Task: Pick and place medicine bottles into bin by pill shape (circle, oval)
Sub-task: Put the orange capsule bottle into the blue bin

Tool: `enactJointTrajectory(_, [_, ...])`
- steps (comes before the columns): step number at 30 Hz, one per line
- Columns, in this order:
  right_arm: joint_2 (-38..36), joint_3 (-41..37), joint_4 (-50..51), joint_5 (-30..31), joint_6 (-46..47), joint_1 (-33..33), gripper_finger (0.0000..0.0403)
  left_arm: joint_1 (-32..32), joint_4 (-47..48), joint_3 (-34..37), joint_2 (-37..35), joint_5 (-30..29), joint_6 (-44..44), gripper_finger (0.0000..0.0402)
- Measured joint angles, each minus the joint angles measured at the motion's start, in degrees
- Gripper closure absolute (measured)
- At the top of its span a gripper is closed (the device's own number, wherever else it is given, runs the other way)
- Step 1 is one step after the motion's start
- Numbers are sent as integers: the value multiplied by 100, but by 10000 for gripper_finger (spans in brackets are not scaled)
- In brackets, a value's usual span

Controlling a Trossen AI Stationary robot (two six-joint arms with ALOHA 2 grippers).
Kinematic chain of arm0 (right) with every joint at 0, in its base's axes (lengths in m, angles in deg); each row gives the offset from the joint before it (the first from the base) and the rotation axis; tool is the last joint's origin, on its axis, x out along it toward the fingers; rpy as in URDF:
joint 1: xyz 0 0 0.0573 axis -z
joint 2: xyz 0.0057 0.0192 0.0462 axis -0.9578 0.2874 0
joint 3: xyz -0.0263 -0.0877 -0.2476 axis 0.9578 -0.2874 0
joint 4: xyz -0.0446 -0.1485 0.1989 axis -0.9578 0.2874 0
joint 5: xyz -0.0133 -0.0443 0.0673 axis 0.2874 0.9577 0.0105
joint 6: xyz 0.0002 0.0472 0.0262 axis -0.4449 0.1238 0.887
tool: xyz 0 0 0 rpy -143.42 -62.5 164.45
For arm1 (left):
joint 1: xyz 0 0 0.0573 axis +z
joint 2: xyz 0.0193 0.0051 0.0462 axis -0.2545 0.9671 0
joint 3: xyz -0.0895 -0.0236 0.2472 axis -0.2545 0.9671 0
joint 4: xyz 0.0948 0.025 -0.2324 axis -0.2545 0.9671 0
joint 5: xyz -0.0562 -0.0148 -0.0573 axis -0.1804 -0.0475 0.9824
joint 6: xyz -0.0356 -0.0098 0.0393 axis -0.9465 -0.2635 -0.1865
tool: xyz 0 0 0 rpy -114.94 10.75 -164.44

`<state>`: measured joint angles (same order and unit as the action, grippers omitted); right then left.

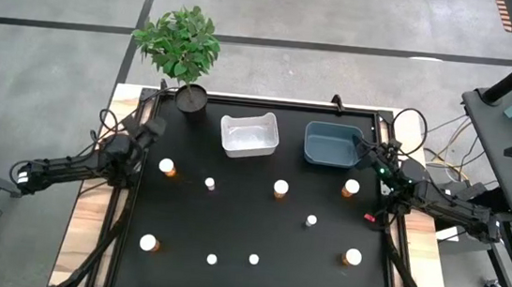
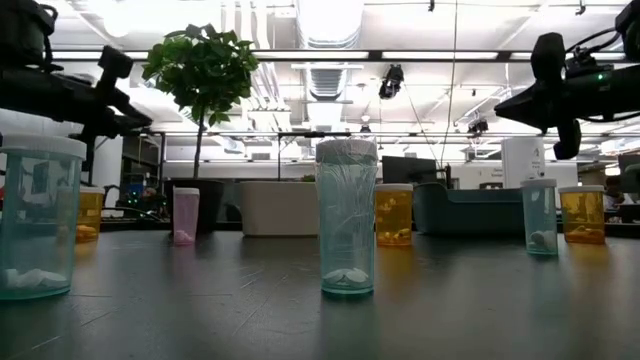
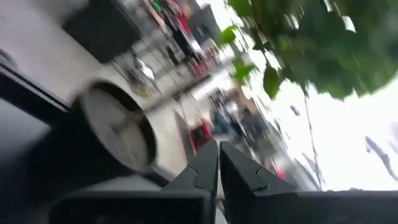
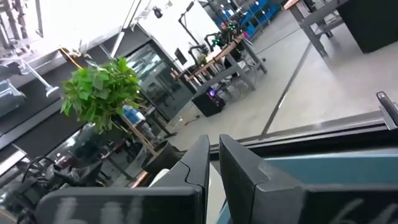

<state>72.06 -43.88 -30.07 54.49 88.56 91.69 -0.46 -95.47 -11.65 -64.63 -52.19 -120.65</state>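
Several white-capped medicine bottles stand upright on their bases on the black table [image 1: 257, 228]. The amber ones include those at the left [image 1: 167, 167], the middle [image 1: 281, 189] and the right [image 1: 352, 188]. The small whitish ones include one left of the middle [image 1: 210, 184] and one toward the right [image 1: 311, 221]. My left gripper [image 1: 156, 126] is shut and empty, raised above the table's far left near the plant pot; its wrist view [image 3: 219, 155] shows the fingers together. My right gripper [image 1: 365, 151] is shut and empty, raised beside the blue bin; its fingers also show together in its wrist view [image 4: 213, 155].
A white bin [image 1: 249, 135] and a blue bin [image 1: 331, 144] stand side by side at the table's far edge. A potted plant [image 1: 191, 98] stands at the far left corner. A small red object [image 1: 368, 217] lies near the right edge.
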Motion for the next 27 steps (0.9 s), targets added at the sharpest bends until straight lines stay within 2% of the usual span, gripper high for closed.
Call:
enactJointTrajectory(3, [-1, 0, -147, -1, -155, 13, 374, 0, 7, 0, 0, -124, -57, 402])
enactJointTrajectory(5, [26, 0, -565, -113, -327, 13, 374, -1, -39, -2, 0, 70, -98, 402])
enactJointTrajectory(9, [160, 59, -1227, -766, -874, 11, 374, -2, -616, -1, 52, 643, 116, 402])
enactJointTrajectory(12, [382, 411, -1168, -799, -1343, 11, 374, -2, -1713, -2, 142, 1598, 911, 402])
enactJointTrajectory(16, [872, 962, -1138, -815, -1955, 13, 374, -4, -3339, 0, 397, 3148, 1876, 402])
enactJointTrajectory(19, [1310, 1381, -1107, -950, -2452, 13, 374, -8, -4100, -15, 653, 3826, 2205, 402])
enactJointTrajectory(22, [1734, 1818, -998, -1306, -2895, 13, 374, -7, -4117, -137, 955, 3942, 2618, 402])
enactJointTrajectory(27, [2394, 2452, -659, -1977, -3334, 9, 374, -4, -4129, -534, 1719, 4142, 2771, 402])
